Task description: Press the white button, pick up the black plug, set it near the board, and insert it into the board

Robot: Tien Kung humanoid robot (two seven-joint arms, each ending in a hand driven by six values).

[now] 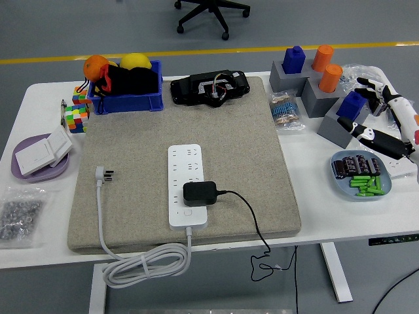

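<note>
Our right robot hand (386, 114) hovers with fingers spread and nothing in its grasp, well to the right of the white power strip (188, 186), over the desk (314, 216) edge beside the grey block stand (340, 124) and the blue dish (361, 175). We see no left hand. The black plug (200, 192) sits pressed onto the power strip's near sockets, its cord trailing right and off the desk, so it lies as the task wants. The white button (188, 211) shows just below the plug, clear for a fingertip. The strip rests on the grey mat (131, 150), probably to stop it sliding.
</note>
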